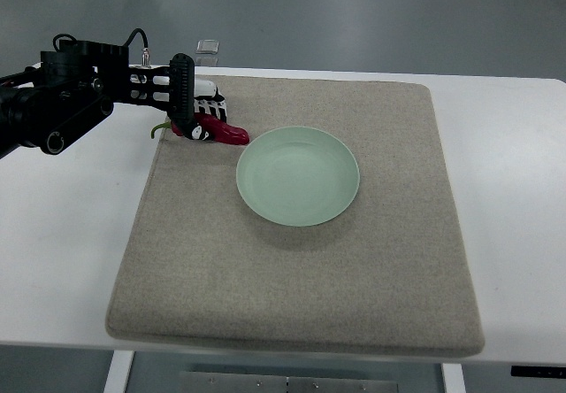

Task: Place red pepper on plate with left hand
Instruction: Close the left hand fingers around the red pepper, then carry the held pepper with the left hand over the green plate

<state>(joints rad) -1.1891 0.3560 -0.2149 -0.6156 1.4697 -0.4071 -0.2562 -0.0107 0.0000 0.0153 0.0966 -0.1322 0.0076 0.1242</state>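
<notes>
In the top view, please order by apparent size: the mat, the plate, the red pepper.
1. The mat, clearly largest.
2. The plate.
3. The red pepper, smallest, though the left hand hides part of it.

Glossy red pepper [221,131] in black hard-plastic left hand [196,110], smooth pale-green glazed plate [298,175], coarse matt beige woven cloth mat [371,278], smooth white laminate table [62,234].
</notes>
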